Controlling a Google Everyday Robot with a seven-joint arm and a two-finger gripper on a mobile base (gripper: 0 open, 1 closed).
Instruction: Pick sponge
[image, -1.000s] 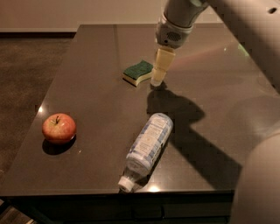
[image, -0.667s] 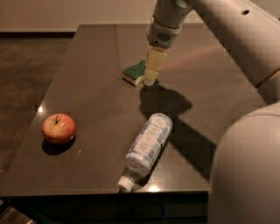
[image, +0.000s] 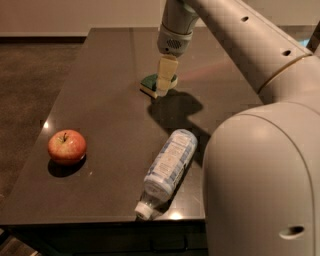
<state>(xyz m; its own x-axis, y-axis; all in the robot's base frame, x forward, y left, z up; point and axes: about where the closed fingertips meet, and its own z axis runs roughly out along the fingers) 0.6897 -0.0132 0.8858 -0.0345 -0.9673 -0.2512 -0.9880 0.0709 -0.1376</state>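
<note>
The sponge (image: 149, 82), dark green on top with a pale yellow layer below, lies on the dark table (image: 105, 65) toward the back middle. My gripper (image: 163, 90) hangs down from the arm at the top of the camera view. It is right over the sponge's middle, with its tip at the sponge's front edge. It covers the centre of the sponge, so only the left end and a sliver on the right show.
A red apple (image: 67, 146) sits near the table's front left. A clear plastic bottle (image: 167, 170) lies on its side at the front middle, cap toward the front edge. My arm's large white body (image: 260, 180) fills the right side.
My gripper has moved left from beside the sponge's right end to over its middle. The arm now fills more of the right side. The sponge, apple and bottle have not moved.
</note>
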